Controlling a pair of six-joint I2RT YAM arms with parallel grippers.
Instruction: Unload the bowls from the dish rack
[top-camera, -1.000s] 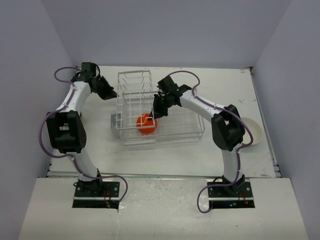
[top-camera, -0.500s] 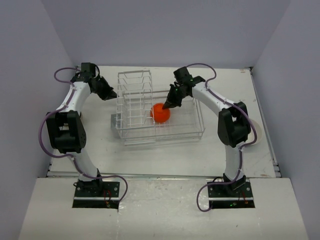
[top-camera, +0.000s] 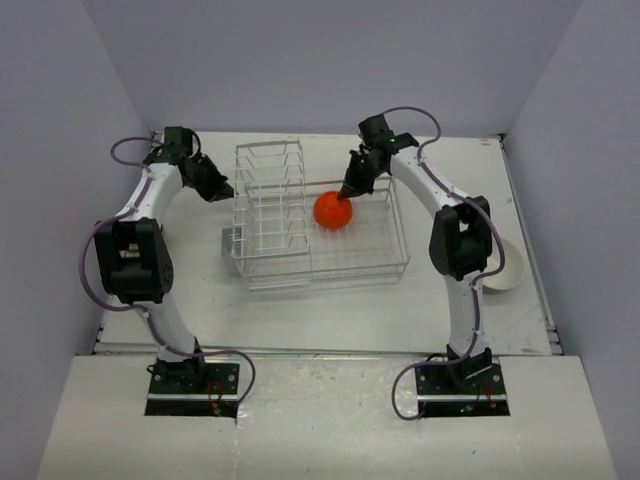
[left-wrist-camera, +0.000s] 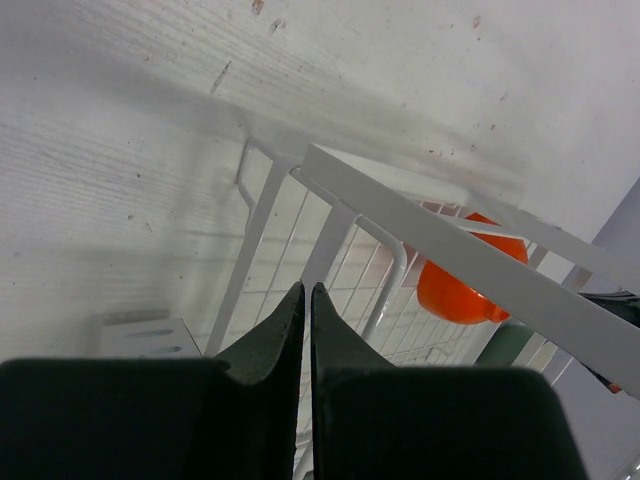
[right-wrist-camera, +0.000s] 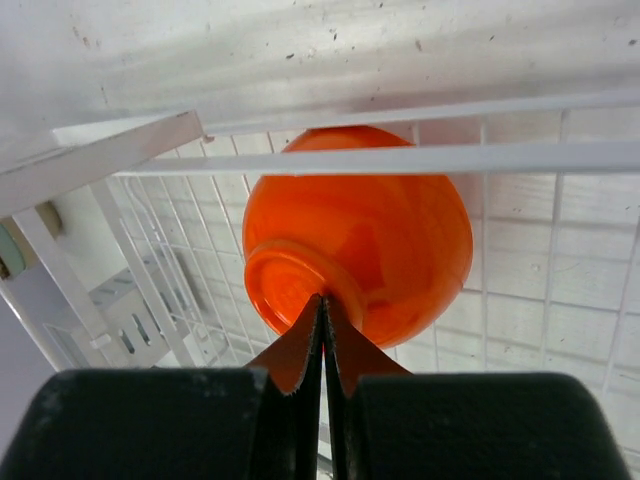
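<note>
While your right gripper (top-camera: 347, 192) is pinched narrow on the foot ring of the orange bowl (top-camera: 332, 211), the bowl hangs tilted, foot toward the gripper, inside the rack (top-camera: 300, 262) outline and close to its far rail. Rail wires cross in front of it in the right wrist view. Your left gripper (top-camera: 228, 188) is closed on nothing, just beside the far-left corner of the rack's tall slot end. A cream bowl (top-camera: 505, 268) sits at the worktop (top-camera: 300, 310) right edge, half hidden by your right arm. Bare worktop shows along the rack's near side and between rack and cream bowl. Walls close off left, far and right.
</note>
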